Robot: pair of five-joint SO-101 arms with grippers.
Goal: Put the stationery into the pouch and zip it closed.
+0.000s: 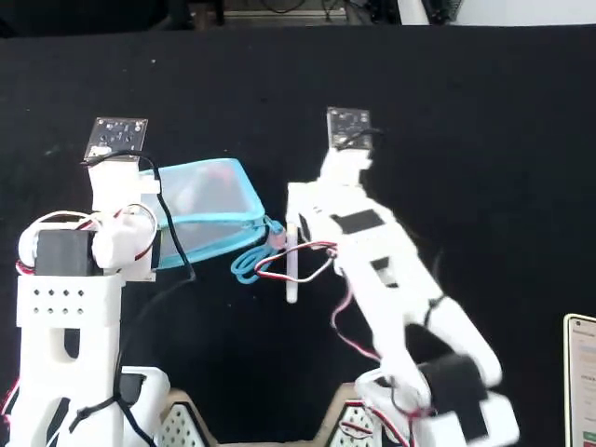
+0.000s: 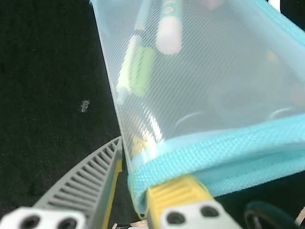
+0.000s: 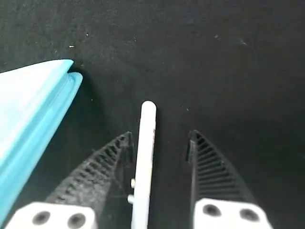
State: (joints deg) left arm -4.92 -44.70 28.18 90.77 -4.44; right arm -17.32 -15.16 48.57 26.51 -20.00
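— Entry one?
— Left gripper (image 2: 136, 167): jaws clamped on the pouch (image 2: 205, 95), at a corner of its teal zip edge.
— Entry two?
— Right gripper (image 3: 160, 136): jaws half open, gripping nothing. A white pen (image 3: 147, 143) lies between them (closer to one jaw), just beside the pouch's other corner.
— Inside the pouch?
— Green pens (image 2: 138, 71), seen through the mesh.

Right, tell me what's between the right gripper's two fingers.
A white pen lies between the right gripper's open fingers on the black table; the right wrist view shows it.
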